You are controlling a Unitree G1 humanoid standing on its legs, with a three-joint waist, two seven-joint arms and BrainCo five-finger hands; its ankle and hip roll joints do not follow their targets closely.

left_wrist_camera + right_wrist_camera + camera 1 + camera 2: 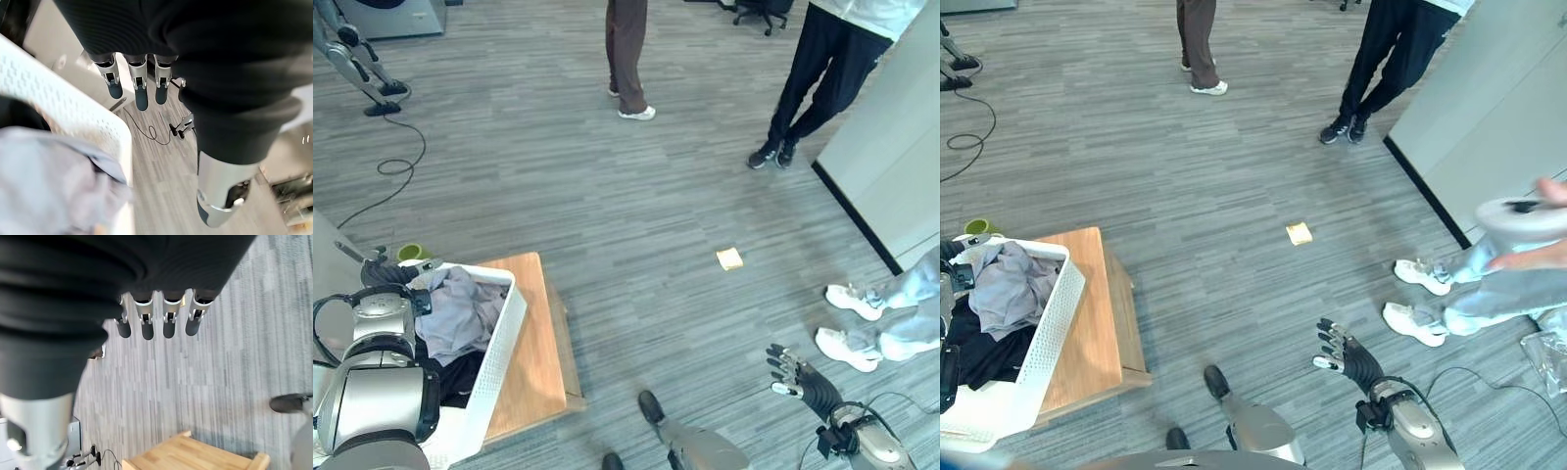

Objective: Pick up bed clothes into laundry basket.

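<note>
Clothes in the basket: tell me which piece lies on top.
The light grey garment lies on top, crumpled at the far end of the white laundry basket. The black garment lies beneath it, toward the near end.

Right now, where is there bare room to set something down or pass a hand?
The wooden platform has a bare strip beside the white laundry basket. Open floor lies between the platform, the yellow note and the open right hand. The basket is crowded with grey and dark clothes; people's shoes border the right.
</note>
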